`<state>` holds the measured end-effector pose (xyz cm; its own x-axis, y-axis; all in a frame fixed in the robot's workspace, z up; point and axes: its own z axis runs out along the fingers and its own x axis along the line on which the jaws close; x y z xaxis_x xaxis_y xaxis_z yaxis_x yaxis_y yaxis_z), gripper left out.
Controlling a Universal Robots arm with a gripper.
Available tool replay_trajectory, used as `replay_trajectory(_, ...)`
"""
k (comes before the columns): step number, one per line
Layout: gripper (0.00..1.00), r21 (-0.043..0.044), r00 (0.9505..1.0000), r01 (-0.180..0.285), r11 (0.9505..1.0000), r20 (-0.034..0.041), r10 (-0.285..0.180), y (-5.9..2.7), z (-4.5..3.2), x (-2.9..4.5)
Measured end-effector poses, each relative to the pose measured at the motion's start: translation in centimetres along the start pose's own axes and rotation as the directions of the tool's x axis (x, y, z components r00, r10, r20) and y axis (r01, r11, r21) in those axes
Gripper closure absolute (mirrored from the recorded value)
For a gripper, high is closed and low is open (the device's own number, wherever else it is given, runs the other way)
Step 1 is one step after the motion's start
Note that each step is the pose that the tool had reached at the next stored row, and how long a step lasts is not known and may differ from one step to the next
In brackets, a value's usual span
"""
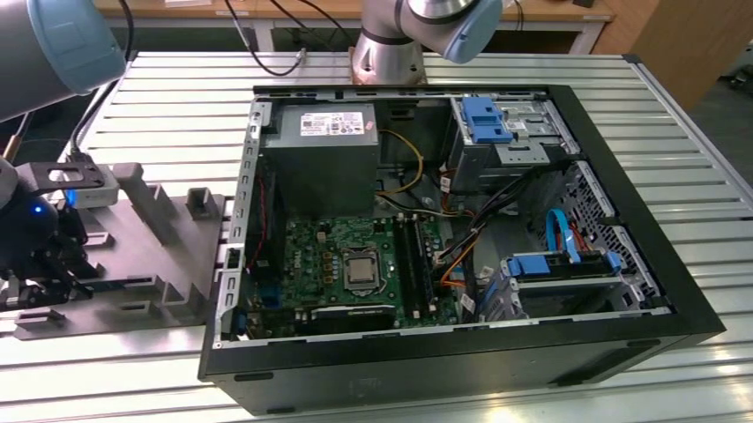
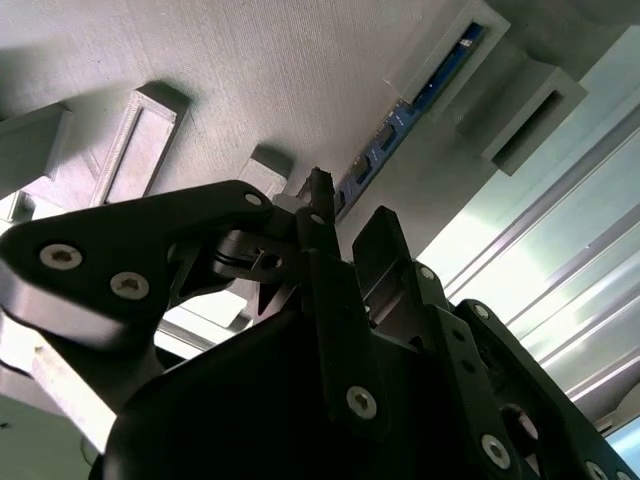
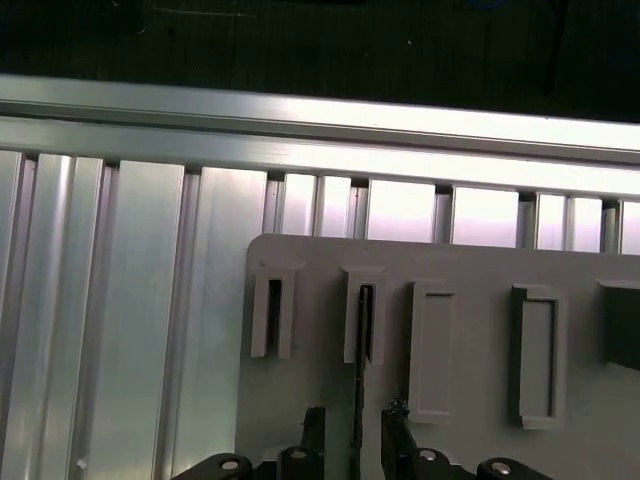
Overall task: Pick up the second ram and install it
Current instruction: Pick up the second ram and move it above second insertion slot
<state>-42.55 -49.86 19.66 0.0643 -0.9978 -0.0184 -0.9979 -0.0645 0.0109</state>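
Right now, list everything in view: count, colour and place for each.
second ram: one, blue, standing on edge in a slot of the tray, between the gripper's fingers.
tray: one, grey, on the table, at the exterior view's left of the computer case.
table: one, silver, slatted, under everything.
computer case: one, black, lying open on the table.
power box: one, grey, inside the case.
circuit board: one, green, inside the case beside the power box.
drive brackets: two, blue, inside the case towards the exterior view's right.
arm: one, grey with pale blue caps.
gripper: one, black, open, over the tray, straddling the ram.
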Motion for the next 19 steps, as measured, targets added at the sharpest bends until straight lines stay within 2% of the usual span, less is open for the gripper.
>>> replay_trajectory(7, 0.66, 0.0001, 1.0000, 0.000, 1.0000, 0.0000, 0.000, 0.00, 0.01, 0.00)
replay_trajectory(8, 0.72, 0.0001, 1.0000, 0.000, 1.0000, 0.0000, 0.000, 0.00, 0.01, 0.00)
replay_trajectory(9, 0.72, 0.0001, 1.0000, 0.000, 1.0000, 0.0000, 0.000, 0.00, 0.01, 0.00)
replay_trajectory(10, 0.79, 0.0001, 1.0000, 0.000, 1.0000, 0.0000, 0.000, 0.00, 0.01, 0.00)
replay_trajectory(19, 0.79, 0.0003, 1.0000, 0.000, 1.0000, 0.0002, 0.000, -0.01, -0.21, -0.01)
